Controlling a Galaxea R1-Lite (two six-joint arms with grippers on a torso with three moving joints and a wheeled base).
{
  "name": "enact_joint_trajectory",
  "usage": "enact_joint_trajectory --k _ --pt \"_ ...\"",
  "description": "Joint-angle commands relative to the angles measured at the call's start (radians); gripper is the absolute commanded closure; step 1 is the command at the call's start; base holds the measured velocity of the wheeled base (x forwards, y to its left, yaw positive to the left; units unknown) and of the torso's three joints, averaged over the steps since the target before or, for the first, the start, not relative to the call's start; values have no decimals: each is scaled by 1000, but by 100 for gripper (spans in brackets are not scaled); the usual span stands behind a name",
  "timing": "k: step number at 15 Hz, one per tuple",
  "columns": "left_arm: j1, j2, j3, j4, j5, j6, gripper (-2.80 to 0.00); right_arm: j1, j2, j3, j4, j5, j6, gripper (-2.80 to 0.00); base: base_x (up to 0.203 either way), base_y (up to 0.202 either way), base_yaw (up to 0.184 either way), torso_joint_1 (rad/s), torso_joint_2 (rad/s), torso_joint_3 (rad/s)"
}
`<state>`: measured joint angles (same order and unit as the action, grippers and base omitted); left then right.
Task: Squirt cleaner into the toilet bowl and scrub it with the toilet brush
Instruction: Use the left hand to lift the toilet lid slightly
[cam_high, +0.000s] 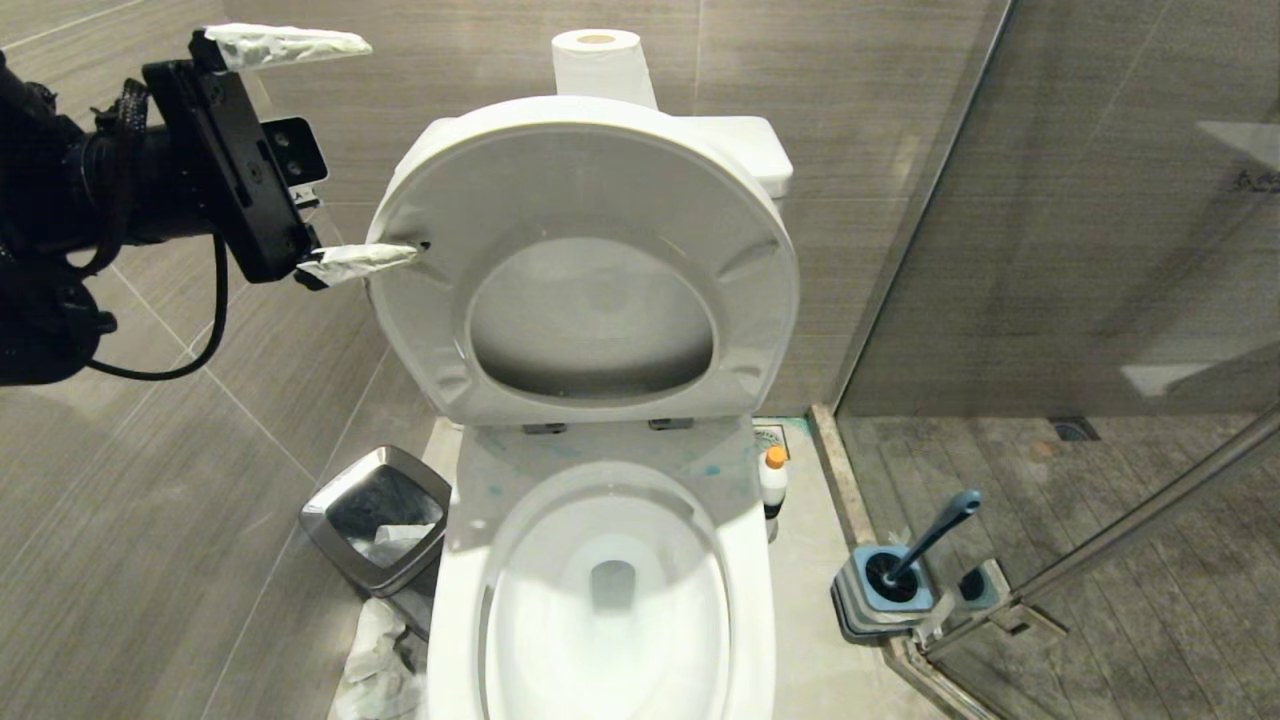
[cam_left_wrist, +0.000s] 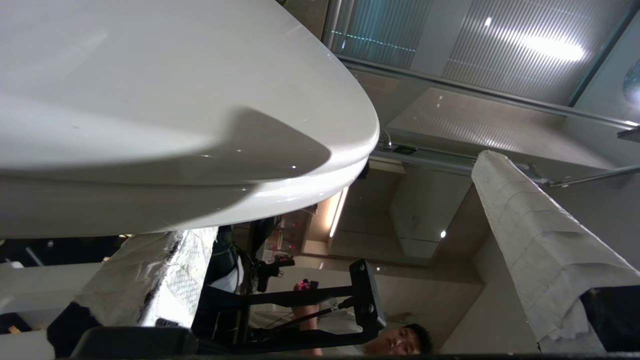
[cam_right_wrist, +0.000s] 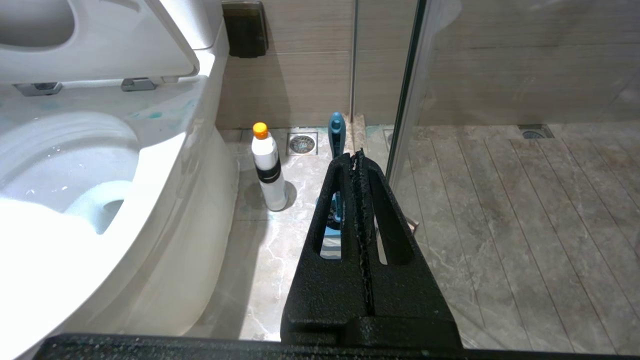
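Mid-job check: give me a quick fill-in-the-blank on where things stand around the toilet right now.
1. The left hand is open beside the raised ____.
2. The cleaner bottle stands on the floor with an ____ cap.
3. The toilet brush rests in its ____ by the glass door.
4. The right hand is ____.

Missing words: lid; orange; holder; shut

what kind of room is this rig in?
A bathroom, most likely in a home or hotel. The signs: a white toilet bowl with its seat and lid raised, a toilet paper roll on the tank, a glass shower partition over a floor drain, and the toilet brush in its holder.
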<state>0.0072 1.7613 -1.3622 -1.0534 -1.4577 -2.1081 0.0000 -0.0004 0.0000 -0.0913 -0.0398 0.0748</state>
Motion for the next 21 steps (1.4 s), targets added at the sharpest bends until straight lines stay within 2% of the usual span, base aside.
enact_joint_trajectory --k 1,6,11,18,21 --pt "1 32 -43 -18 -5 -10 -280 0 0 25 -1 0 -1 0 0 0 0 0 0 0" --pt "2 73 -121 -81 -2 -10 -280 0 0 25 -1 0 -1 0 0 0 0 0 0 0" --pt "0 87 -124 -174 -1 -9 -280 0 0 25 -1 0 0 0 0 0 0 0 0 0" --pt "-16 153 -206 -175 0 -11 -280 0 0 25 -1 0 0 0 0 0 0 0 0 0" --pt "-48 167 -257 -114 12 -28 -280 0 0 25 -1 0 0 0 0 0 0 0 0 0"
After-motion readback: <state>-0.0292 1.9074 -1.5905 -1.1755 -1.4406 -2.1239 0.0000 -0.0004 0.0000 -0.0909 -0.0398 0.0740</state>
